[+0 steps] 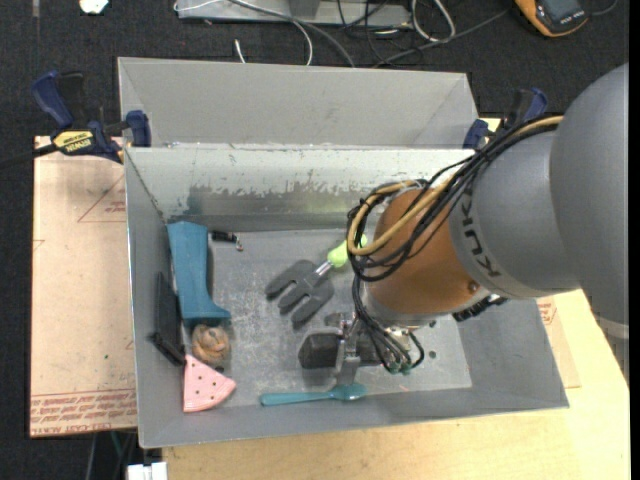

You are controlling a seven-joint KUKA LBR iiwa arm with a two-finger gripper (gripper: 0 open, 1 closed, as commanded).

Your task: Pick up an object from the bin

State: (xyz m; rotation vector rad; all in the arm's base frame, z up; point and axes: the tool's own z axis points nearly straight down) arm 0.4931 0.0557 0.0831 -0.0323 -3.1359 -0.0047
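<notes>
Grey metal bin (pixel 300 173) holds loose things on its floor. The jaws sit just right of a dark grey block (pixel 320 351); open or closed, I cannot tell. A teal spoon (pixel 310 398) lies just in front of the block, and a grey fork-shaped tool (pixel 300 290) lies behind it.

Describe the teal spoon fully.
The spoon is teal, slim, plastic-looking: a long thin handle and a small oval bowl. It lies flat on the bin floor near the front wall, handle left, bowl right. The gripper hangs just behind the bowl; whether they touch is unclear.
</notes>
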